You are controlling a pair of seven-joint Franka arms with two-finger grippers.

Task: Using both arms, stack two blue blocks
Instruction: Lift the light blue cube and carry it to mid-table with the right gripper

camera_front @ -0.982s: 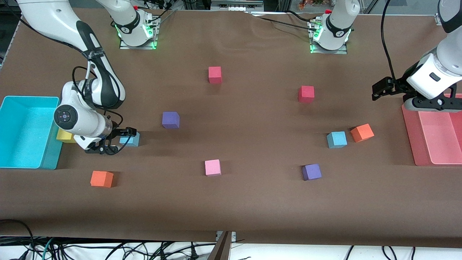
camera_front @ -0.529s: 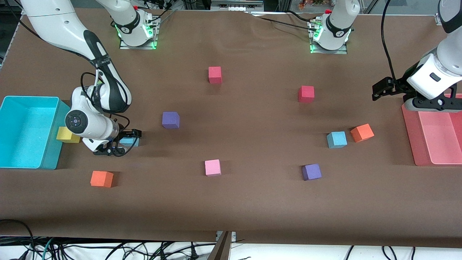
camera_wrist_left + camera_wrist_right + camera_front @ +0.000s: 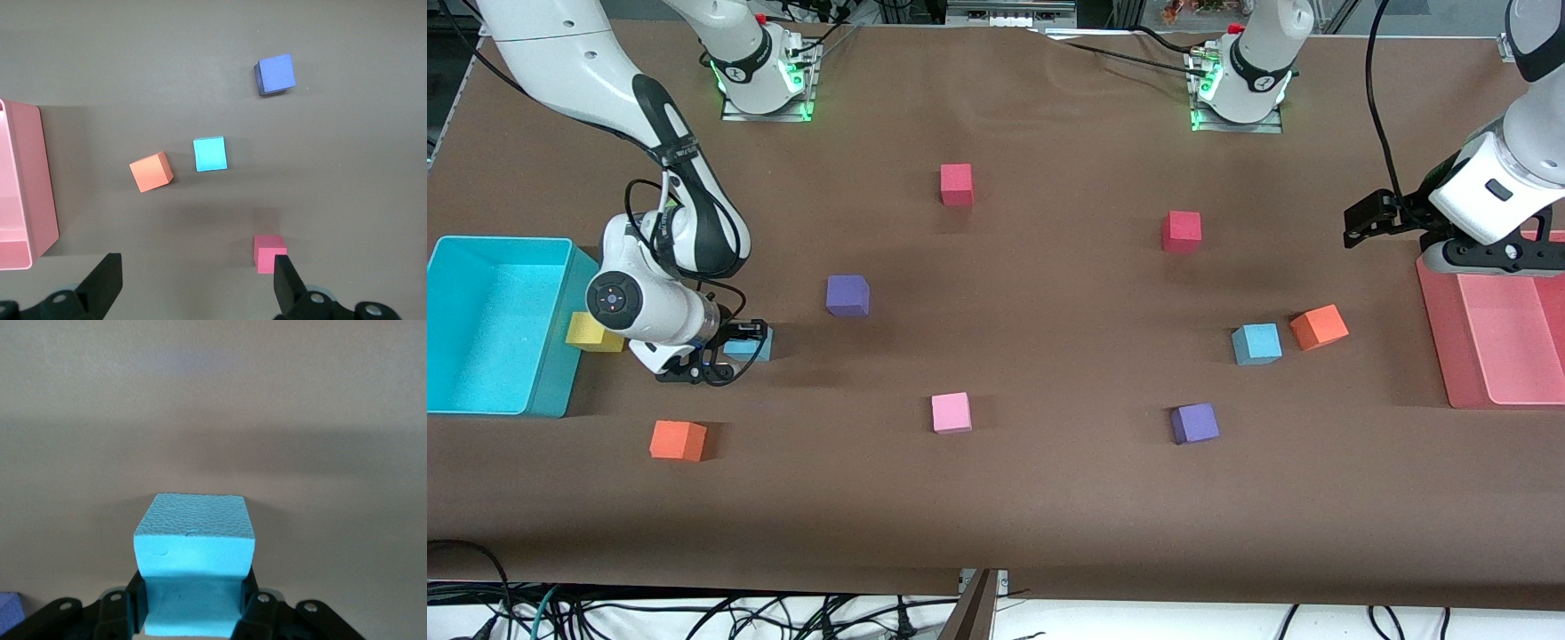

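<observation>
Two blue blocks show in the front view: one (image 3: 749, 345) at mid-left, pinched between the jaws of the right gripper (image 3: 734, 348) down at the table beside a yellow cube (image 3: 589, 332) and the turquoise bin (image 3: 543, 391), the other (image 3: 1256, 343) at mid-right, touching nothing, just beside an orange cube (image 3: 1319, 326). The left gripper (image 3: 1360, 222) waits at the right edge, up over the table by the pink tray (image 3: 1440, 329), its jaws spread wide with nothing between them.

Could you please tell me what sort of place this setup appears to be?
Most likely a robotics lab: two arms are bolted to a brown-covered table strewn with coloured foam cubes, with loose cables along its edge. The right gripper pinches a blue block.
</observation>
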